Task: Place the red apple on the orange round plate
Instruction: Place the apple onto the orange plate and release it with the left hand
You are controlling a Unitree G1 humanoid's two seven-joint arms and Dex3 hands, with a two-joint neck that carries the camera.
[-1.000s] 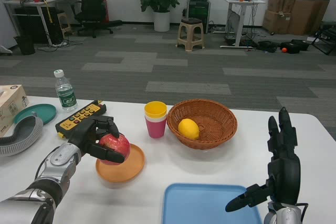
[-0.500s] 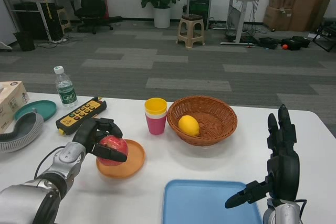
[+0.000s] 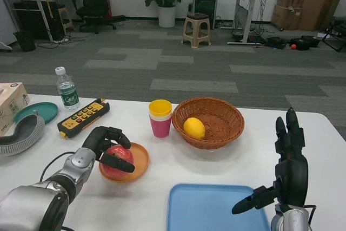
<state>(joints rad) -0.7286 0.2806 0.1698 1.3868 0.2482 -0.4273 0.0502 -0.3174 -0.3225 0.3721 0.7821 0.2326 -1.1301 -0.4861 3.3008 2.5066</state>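
Near-left on table: left hand (image 3: pixel 104 145) open around red apple (image 3: pixel 116 160) | apple sits over orange round plate (image 3: pixel 138 159) | right hand (image 3: pixel 285 177) spread, far right

no legible text, water bottle (image 3: pixel 67 90) label green, print perhaps too small

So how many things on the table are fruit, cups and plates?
Fruit: 2, the red apple and the lemon
Cups: 2, the yellow cup stacked in the pink cup
Plates: 2, the orange round plate and the green plate
Total: 6
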